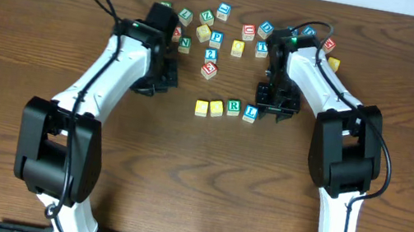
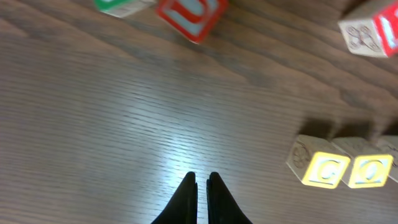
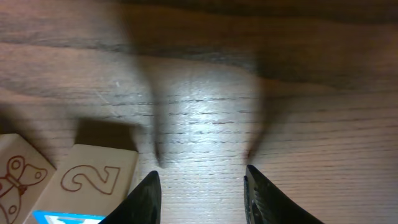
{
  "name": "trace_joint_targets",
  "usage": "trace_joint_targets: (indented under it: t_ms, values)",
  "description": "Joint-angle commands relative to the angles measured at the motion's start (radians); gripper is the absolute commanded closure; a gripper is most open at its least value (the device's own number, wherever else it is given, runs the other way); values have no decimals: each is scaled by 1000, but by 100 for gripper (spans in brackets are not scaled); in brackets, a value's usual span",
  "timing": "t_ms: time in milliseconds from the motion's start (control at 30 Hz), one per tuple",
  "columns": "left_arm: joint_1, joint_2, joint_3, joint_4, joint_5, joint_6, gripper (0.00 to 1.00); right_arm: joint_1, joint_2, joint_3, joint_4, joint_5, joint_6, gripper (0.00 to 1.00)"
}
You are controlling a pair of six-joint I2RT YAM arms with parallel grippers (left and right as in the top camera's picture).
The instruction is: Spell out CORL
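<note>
The left gripper (image 2: 202,179) is clenched tight with nothing between its tips, raised over bare wood. The right gripper (image 3: 202,173) stands parted and empty, its tips near the wood. Just beside its finger in the wrist view sits a cube with an outlined 2 on its side and a blue edge on top. That is most likely the L cube (image 1: 250,113).

The four task cubes lie in one row near the middle of the desk (image 1: 197,181), between the two grippers. The C cube (image 2: 323,169) and O cube (image 2: 371,169) touch each other. The R cube (image 1: 233,106) and the L cube follow toward the right arm. The R cube sits slightly nearer the far edge than its neighbours. The loose cubes (image 1: 215,38) are scattered nearer the far edge, well apart from the row.

The word reads as spelled, so the step in hand looks like pushing the L cube left to close up the row.

- After that, raise the right gripper straight up before swinging it aside, since its finger is close to the L cube and a sideways start could nudge the row.
- Draw the left gripper back toward its own side of the desk. It has more room, but the red-lettered cube (image 2: 189,15) lies ahead of it, so it should not go forward.
- If the R cube is squared up, push lightly with a closed tip from the far side.
</note>
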Motion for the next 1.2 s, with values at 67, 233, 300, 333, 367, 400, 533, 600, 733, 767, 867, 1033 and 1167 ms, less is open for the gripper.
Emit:
trace_joint_targets:
  t_ms: [67, 233, 300, 333, 367, 400, 533, 600, 733, 767, 867, 1033, 1167]
  values:
    - [-24, 14, -10, 7, -5, -62, 92, 16, -30, -6, 7, -11, 11, 62]
    - [-30, 43, -10, 23, 11, -76, 92, 31, -30, -6, 32, -20, 11, 62]
    - [-33, 51, -10, 34, 34, -76, 92, 37, -30, -6, 40, -20, 11, 61]
    - [-34, 54, -10, 38, 43, -77, 92, 39, -30, -6, 46, -20, 11, 61]
    - [-35, 57, -10, 42, 48, -80, 92, 40, -30, -6, 50, -22, 11, 61]
    - [-37, 58, -10, 45, 48, -84, 92, 42, -30, -6, 54, -23, 12, 61]
    - [-45, 60, -10, 50, 48, -88, 92, 46, -30, -6, 67, -31, 12, 61]
    - [-48, 60, -10, 52, 48, -88, 92, 50, -30, -6, 72, -31, 12, 61]
    - [-58, 60, -10, 52, 48, -88, 92, 53, -30, -6, 78, -31, 12, 61]
    - [-60, 60, -10, 53, 48, -88, 92, 56, -30, -6, 80, -31, 12, 60]
    - [-66, 60, -10, 61, 48, -91, 92, 60, -30, -6, 90, -31, 11, 60]
    - [-70, 60, -10, 72, 48, -99, 92, 76, -30, -6, 93, -30, 0, 60]
    - [-71, 60, -10, 78, 48, -98, 92, 94, -30, -6, 93, -24, -20, 60]
